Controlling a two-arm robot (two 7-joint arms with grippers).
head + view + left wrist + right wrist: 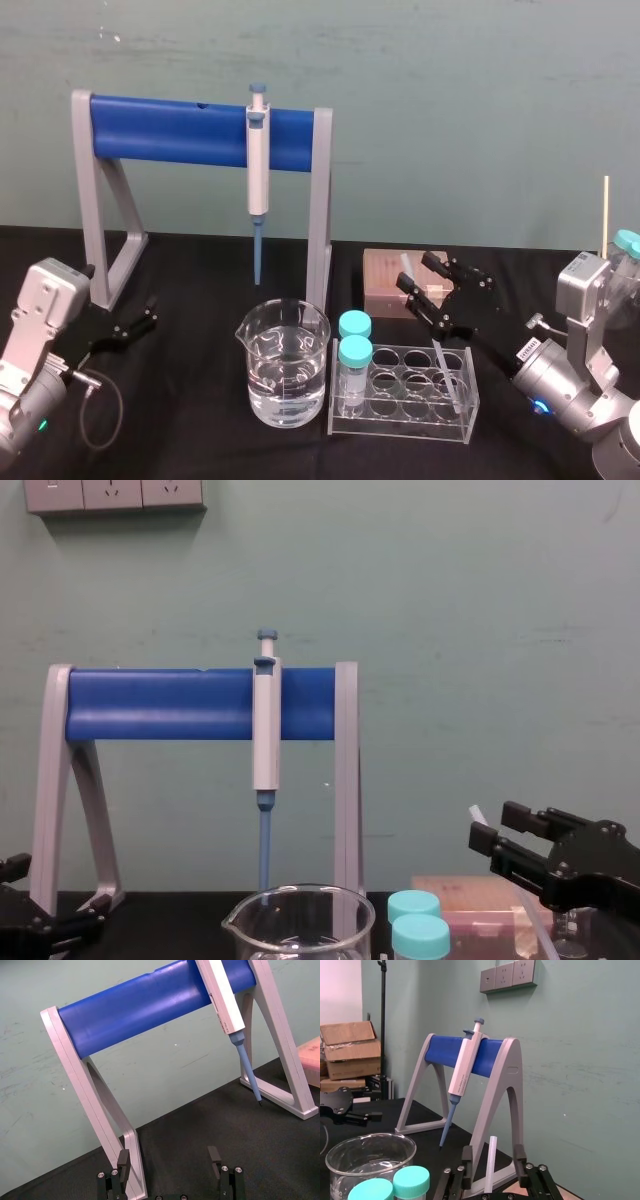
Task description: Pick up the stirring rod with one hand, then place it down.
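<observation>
"Right wrist view, lower middle: is that the stirring rod (490, 1169) between the right gripper (492, 1152)'s fingers?"

"Yes. The fingers are spread and not touching it. At the head view's lower right it leans in the clear rack (400, 422). It looks light, stiff, slick and likely brittle, so you'd pinch gently near its top. The left gripper (148, 315) idles at lower left, also spread."

Nothing legible: the white label (527, 348) on the right arm (562, 388) is too small to read
</observation>
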